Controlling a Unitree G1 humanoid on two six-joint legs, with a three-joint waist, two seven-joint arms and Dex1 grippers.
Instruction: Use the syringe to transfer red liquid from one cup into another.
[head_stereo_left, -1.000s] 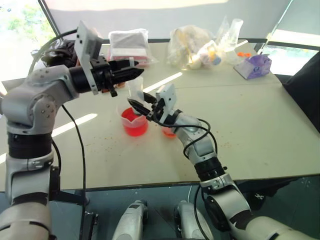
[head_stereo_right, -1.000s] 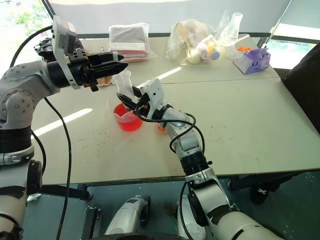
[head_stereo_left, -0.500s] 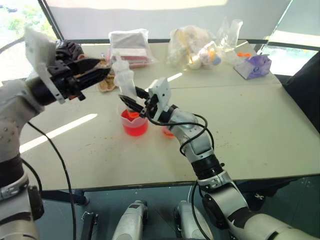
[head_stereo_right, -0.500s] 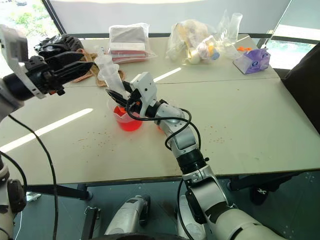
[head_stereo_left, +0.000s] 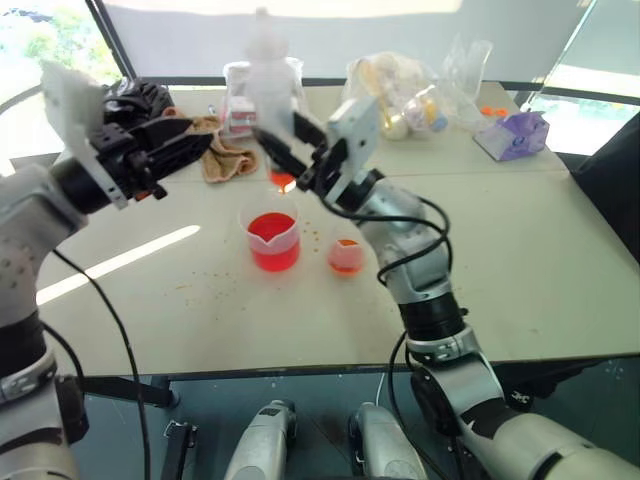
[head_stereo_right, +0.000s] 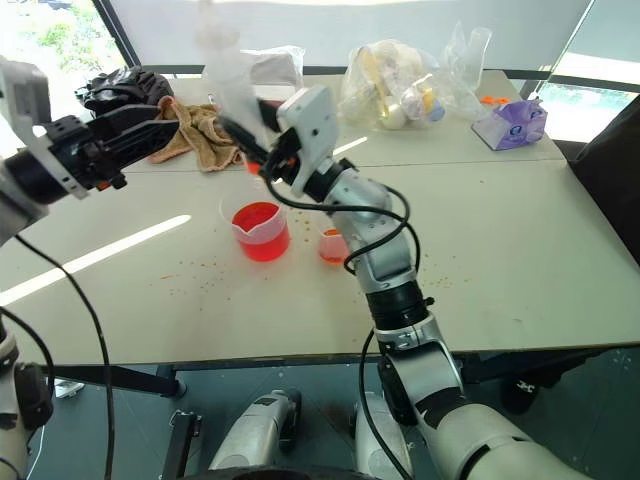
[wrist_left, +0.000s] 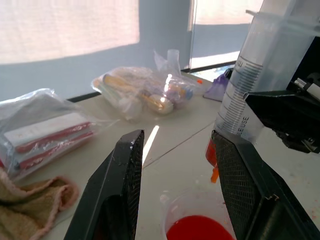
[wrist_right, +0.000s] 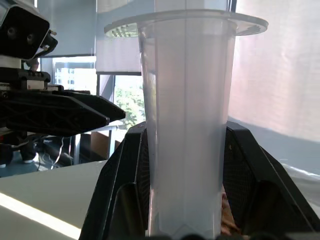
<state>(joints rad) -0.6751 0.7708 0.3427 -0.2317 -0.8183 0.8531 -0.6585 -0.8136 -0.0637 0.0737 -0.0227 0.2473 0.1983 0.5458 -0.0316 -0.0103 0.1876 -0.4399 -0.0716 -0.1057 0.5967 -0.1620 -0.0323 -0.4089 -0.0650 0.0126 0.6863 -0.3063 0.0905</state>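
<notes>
Syringe (wrist_left: 250, 85) is clamped upright in right gripper (head_stereo_left: 290, 150); black graduation marks are seen, lettering unreadable. Left gripper (wrist_left: 180, 185) is held open beside it.

Both arms are reaching out above the desk.
The right gripper (head_stereo_left: 283, 152) is clamping its two black fingers (wrist_right: 125, 165) around the large clear plastic syringe (wrist_right: 186, 125), keeping it roughly upright over the desk's middle. The left gripper (head_stereo_left: 190, 142) is hovering nearer the desk's left edge, pointing toward the right arm, its black fingers (wrist_left: 117, 185) standing apart and gripping nothing.
</notes>
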